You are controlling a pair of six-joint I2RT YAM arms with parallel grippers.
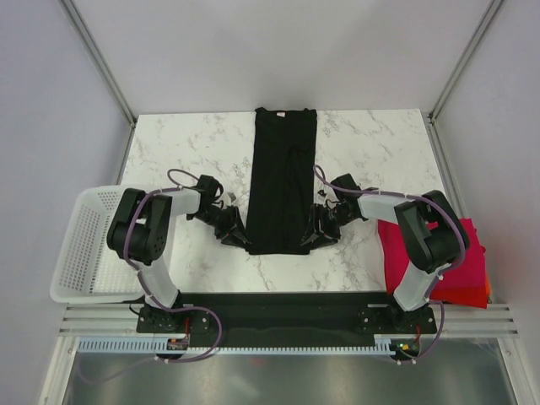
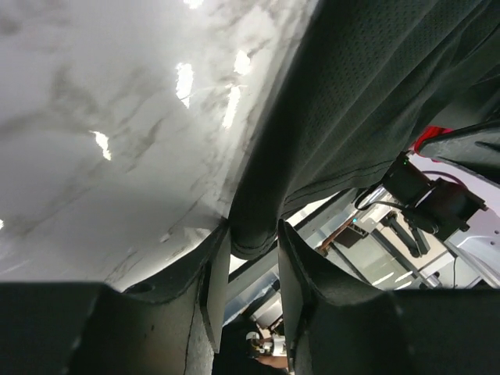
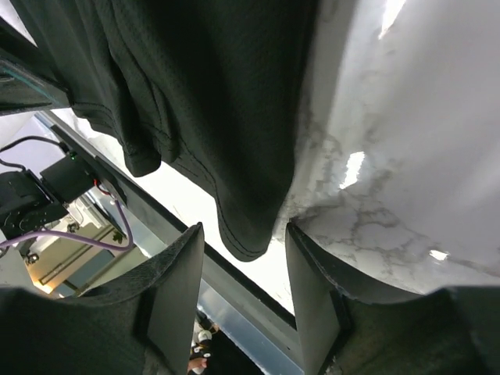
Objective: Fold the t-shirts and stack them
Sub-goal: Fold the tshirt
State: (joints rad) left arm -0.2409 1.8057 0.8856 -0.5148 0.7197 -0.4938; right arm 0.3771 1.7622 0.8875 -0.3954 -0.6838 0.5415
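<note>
Black cloth first: the near hem of the black tee (image 1: 283, 181) sits between both my grippers. L gripper (image 2: 254, 234): the hem roll fills the gap and the fingers touch it on both sides, but it's still closing on the hem as far as I can judge. R gripper (image 3: 244, 234): jaws apart, hem corner hanging between them w/ a sliver of light on one side, so no bite yet.

The tee lies mid-table (image 1: 186, 143) as a long narrow strip, collar at the far edge. Step in hand, I reckon: bring hem up to collar. To do it well, close both fully, catch all layers, lift both corners level, travel at the same pace so the strip doesn't skew, and land square.

Hard to tell: how many layers each side holds. Top view shows my fingertips at the hem's corners. Magenta-red tee (image 1: 475, 253) and orange-red tee (image 1: 472, 295) at near right are partly behind the R arm.
</note>
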